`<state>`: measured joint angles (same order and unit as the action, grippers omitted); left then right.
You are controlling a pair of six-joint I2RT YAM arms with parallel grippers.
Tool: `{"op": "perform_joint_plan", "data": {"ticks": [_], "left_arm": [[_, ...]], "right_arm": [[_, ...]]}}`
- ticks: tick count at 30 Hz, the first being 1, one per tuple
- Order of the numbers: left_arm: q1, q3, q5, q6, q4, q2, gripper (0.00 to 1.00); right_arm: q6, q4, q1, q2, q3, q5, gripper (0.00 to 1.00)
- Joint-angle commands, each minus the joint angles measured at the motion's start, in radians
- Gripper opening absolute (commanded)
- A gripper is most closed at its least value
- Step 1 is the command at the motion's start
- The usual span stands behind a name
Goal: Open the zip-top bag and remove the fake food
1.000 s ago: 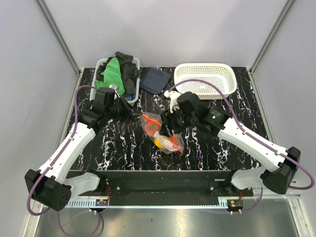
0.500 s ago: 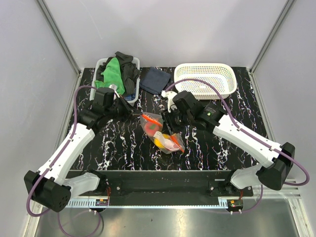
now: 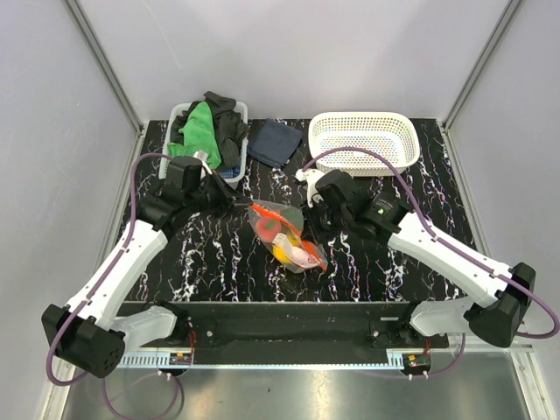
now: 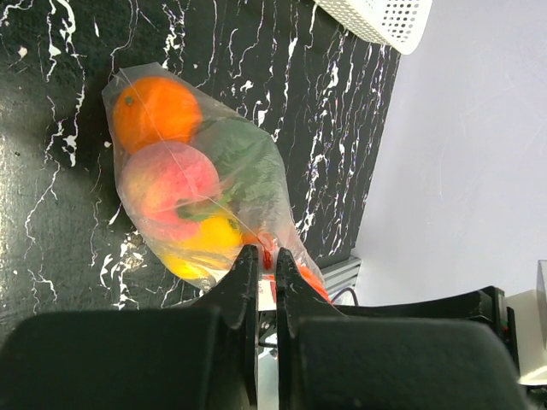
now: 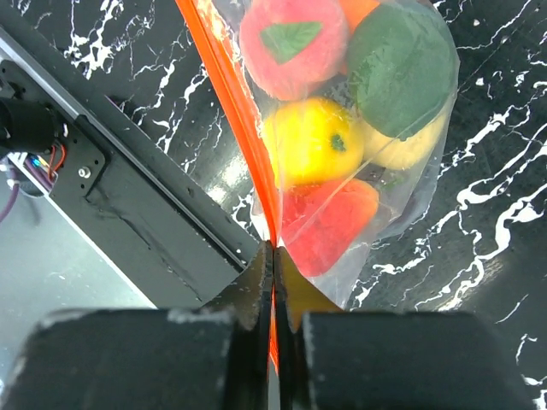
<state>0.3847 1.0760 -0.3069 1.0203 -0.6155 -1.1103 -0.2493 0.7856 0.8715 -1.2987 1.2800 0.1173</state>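
On the zip-top bag (image 3: 282,229), both jaws tight

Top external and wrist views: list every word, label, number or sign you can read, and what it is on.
No text can be read.
The zip-top bag, its orange zip strip, the fake food and the white basket show no print.
Any marks on the small boards at the arm bases are too small to read.

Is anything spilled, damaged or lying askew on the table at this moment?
Nothing is spilled: the food is all inside the bag, which looks whole. Only the cloths heap above the rim of the rear left bin, and a blue cloth lies at an angle beside it.
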Motion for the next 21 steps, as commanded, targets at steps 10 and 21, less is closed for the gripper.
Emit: {"op": "perform_joint_plan", "data": {"ticks": [10, 21], "left_arm": [[0.002, 0.059, -0.058, -0.19, -0.019, 0.079, 0.74], [0.089, -0.2, -0.075, -0.112, -0.064, 0.346, 0.6]], "right_arm": [[-0.102, -0.063, 0.0, -0.007, 0.031, 0.07, 0.0], [-0.268, -0.078, -0.003, -0.091, 0.117, 0.134, 0.0]]}}
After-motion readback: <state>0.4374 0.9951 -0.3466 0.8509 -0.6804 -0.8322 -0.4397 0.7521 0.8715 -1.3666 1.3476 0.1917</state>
